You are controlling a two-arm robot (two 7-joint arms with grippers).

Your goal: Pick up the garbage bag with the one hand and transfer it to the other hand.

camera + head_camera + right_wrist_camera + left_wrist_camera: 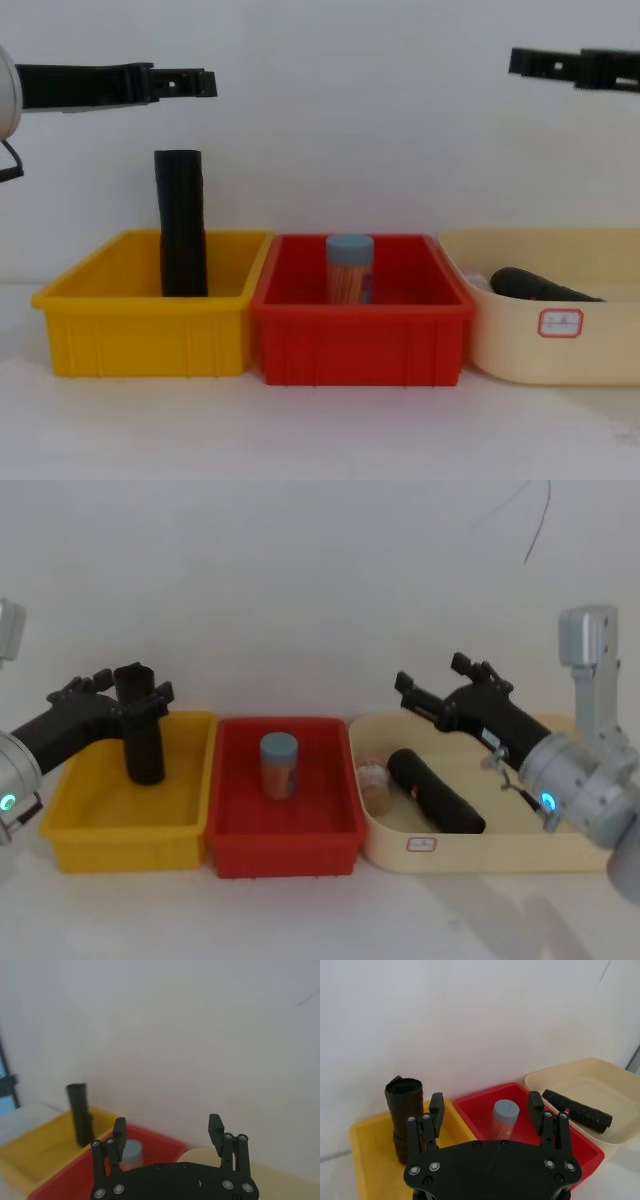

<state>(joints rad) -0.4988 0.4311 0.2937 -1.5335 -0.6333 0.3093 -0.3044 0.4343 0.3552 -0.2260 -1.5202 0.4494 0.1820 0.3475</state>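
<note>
While the garbage bag [435, 792] is lying in the cream bin [480, 850], beside a small jar [375, 780], no step looks done. The left gripper [190, 82] is hanging wide open and empty high over the yellow bin [120, 832]. The right gripper [432, 675] is hanging wide open and empty over the cream bin. Picking up and passing are both waiting.
</note>
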